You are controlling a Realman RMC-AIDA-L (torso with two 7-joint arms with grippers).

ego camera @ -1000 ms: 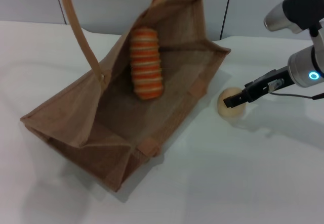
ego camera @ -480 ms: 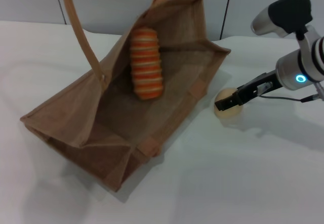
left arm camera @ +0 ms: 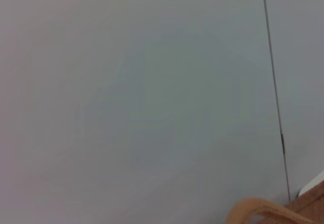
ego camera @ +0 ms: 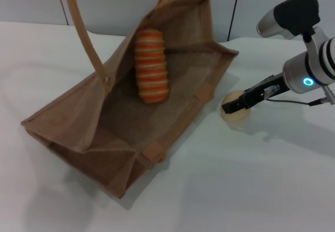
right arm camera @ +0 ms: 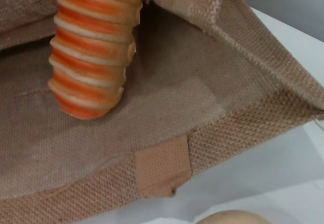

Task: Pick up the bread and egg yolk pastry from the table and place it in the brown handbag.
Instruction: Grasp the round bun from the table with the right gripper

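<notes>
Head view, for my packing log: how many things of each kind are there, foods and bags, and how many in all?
Striped bread, lying inside the bag: 1
Egg yolk pastry, on the table beside the bag, at the right gripper: 1
Brown handbag: 1
Total: 3

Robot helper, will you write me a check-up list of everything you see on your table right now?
Surface: white table, bare around the bag.
Bread: already lying inside the brown handbag.
Egg yolk pastry: on the table beside the bag, outside it.
Clutter: nothing seen.
Right gripper: at the pastry, fingertips on it; whether it has clamped cannot be told.
Left gripper: not seen; its wrist camera faces the wall.
Cables: thin black cable hanging under the right arm.
Surroundings: grey wall panels behind the table.
</notes>
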